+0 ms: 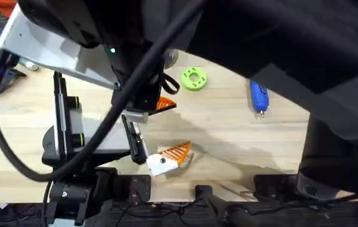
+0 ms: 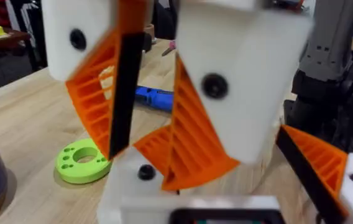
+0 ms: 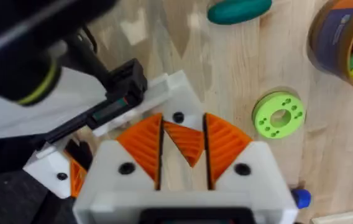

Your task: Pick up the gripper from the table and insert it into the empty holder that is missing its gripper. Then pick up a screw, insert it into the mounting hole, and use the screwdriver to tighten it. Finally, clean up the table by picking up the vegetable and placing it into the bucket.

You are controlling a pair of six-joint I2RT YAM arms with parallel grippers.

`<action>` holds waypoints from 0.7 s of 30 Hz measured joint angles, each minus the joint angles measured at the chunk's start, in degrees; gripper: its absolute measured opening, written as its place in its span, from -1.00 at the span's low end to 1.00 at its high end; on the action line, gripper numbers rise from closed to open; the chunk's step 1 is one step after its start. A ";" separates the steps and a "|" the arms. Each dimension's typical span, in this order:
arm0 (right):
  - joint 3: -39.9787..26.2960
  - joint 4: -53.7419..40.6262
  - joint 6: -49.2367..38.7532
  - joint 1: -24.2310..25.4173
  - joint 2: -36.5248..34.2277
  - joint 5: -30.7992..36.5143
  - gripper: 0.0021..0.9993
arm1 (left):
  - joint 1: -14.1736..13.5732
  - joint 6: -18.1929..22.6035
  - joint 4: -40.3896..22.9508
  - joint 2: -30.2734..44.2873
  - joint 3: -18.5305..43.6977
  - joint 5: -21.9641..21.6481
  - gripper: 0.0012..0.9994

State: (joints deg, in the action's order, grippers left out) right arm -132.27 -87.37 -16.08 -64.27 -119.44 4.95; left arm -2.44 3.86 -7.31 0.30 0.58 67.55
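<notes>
The orange piece (image 3: 186,140) is at the tip of the right claw (image 3: 184,155), and its wide end touches a white holder (image 3: 178,117) that has one dark screw. I cannot tell if the right claw really clamps the piece or is only around it. For the left claw (image 2: 183,186) I also cannot tell the state.

I judge the piece is light, stiff, ribbed plastic. It should not bend, but it is small and can twist easily in a grip. The best hold is on its two flat ribbed sides, low down, so that the end which enters the holder is free. It probably needs a straight push, not force.

The tabletop (image 1: 229,135) is pale, smooth wood, so a dropped piece may slide. From the middle of the tabletop, a lime-green disc (image 1: 194,79) lies at 12 o'clock and the blue screwdriver (image 1: 259,98) at 2 o'clock, well apart. A white and black stand (image 1: 62,129) is at 9 o'clock. The dark green vegetable (image 3: 238,9) lies on the wood near the bucket (image 3: 329,37), which contains yellow-green things. Behind the tabletop the room is dim, with dark furniture.
</notes>
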 joint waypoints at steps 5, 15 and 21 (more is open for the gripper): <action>-0.02 -0.07 0.01 0.00 0.00 0.17 -0.08 | 0.00 -0.04 0.00 0.02 0.00 0.03 0.97; -0.24 -1.38 -0.02 0.37 0.00 0.83 0.98 | 0.00 0.22 -0.02 0.02 0.00 0.26 0.97; -0.45 -1.79 0.14 0.35 0.00 1.01 0.98 | 0.00 0.24 -0.01 0.02 0.00 0.35 0.97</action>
State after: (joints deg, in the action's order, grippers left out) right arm -132.72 -89.17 -15.93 -63.92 -119.44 5.96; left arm -2.44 4.10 -7.32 0.32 0.58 67.90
